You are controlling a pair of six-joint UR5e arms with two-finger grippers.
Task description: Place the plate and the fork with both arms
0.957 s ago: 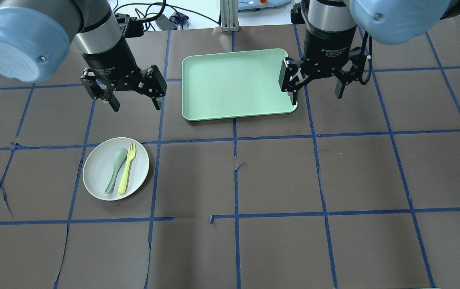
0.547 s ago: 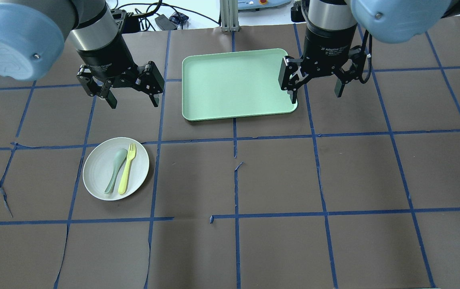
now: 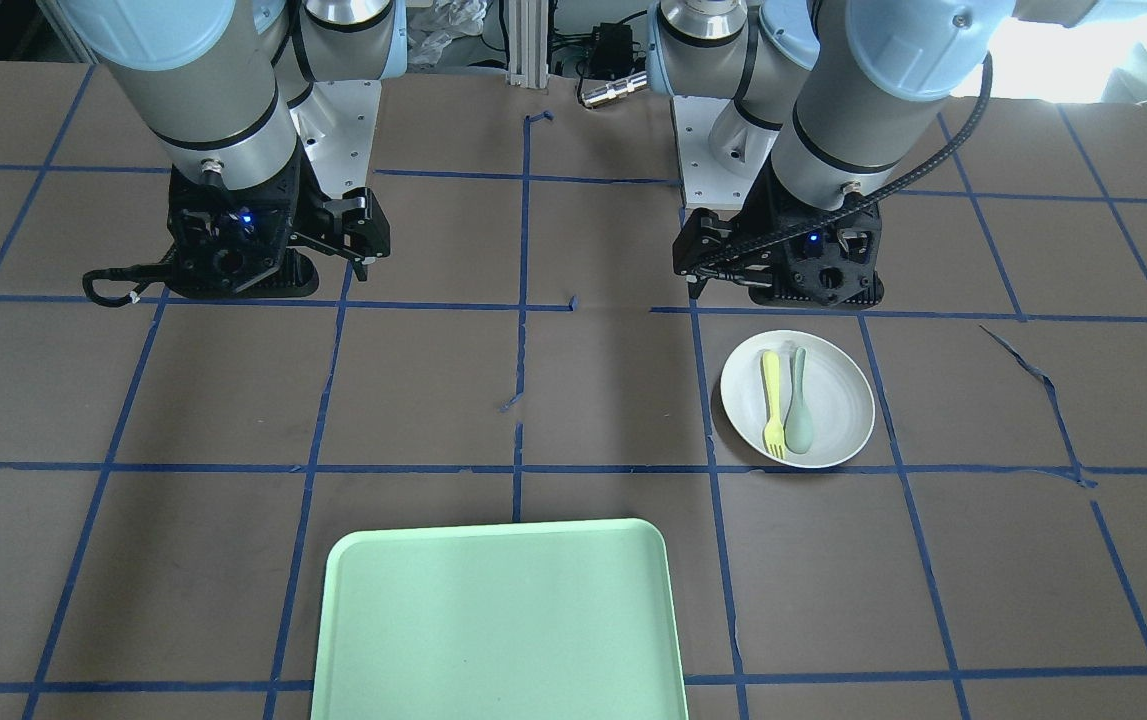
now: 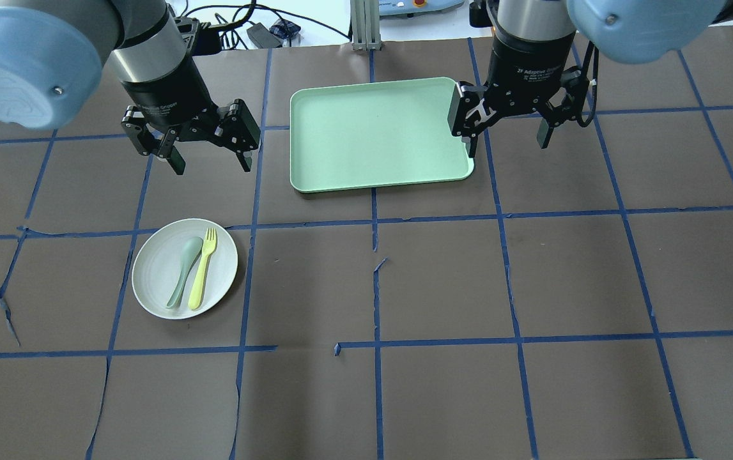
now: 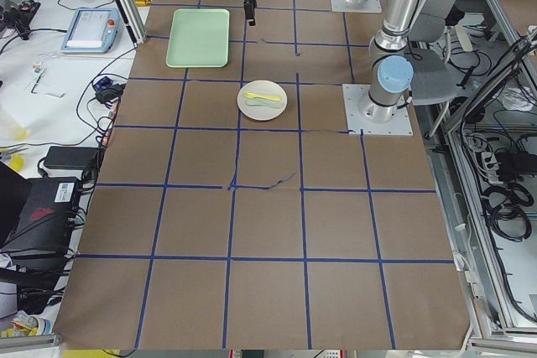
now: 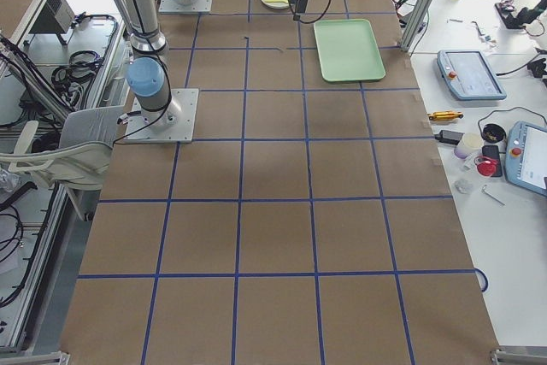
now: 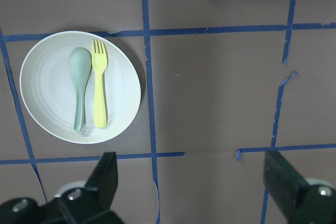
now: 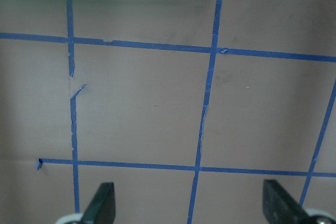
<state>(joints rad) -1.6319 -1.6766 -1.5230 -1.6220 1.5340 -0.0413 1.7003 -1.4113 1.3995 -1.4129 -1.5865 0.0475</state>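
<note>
Over by the operators' edge of the brown, blue-taped worktop [image 4: 443, 281], your rectangular light-green plastic tray [image 4: 379, 134] sits exactly where it was a second ago. Same story for the round off-white plate [image 4: 155, 255]. It hasn't budged, and lies flat on the paper to the robot's left of the tray, further back from that edge. The slim pale-yellow plastic fork [image 4: 202, 271] lies on the plate with its tines pointing at the operators' edge. It's right beside the pale grey-green spoon [image 4: 182, 275], on the tray side of it. Their handles might touch, but you can't really tell.

What did change is small, and it's all in the arms. In the overhead view your black left gripper [image 4: 211, 165] has drifted a bit toward the left end of the worktop and toward the operators' edge compared with a second ago. Over the last half second it's barely moved. It hangs up in the air, clear of the plate, released with its fingers spread wide. The left wrist view shows the whole plate past those spread fingers.

Your black right gripper [image 4: 507, 147] has also slid slightly toward the operators' edge. From overhead one finger overlaps the tray's right side, though it's well above the tray. It's released too, fingers wide apart.
</note>
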